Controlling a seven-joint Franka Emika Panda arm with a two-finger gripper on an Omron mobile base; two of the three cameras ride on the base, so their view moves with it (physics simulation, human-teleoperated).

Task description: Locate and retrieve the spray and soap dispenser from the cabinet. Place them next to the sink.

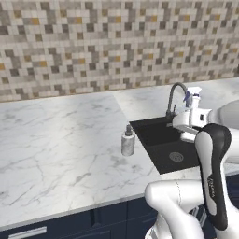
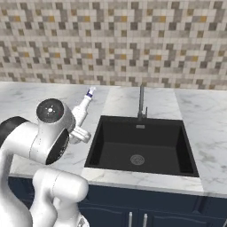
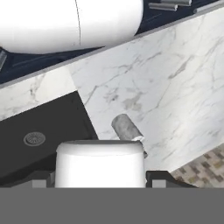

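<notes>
Arm pose: the white arm rises from the base at the desk's [image 1: 56, 149] front edge, elbow high, forearm reaching forward over the sink [image 2: 139, 150].
Soap dispenser [image 1: 128, 140]: upright on the desk, just beside the sink's side rim, nearer the front edge than the faucet [image 1: 173, 95].
Pincer [image 3: 99, 181]: pinching the spray [image 1: 193, 99], whose white body sits between the tips in the hand view.
Spray: carried tilted, nozzle up, over the desk just beside the sink's rim.
Step in hand, as I judge: placing the spray.
Doing it well: level it, lower onto bare marble apart from the dispenser, let go only once it rests.
</notes>
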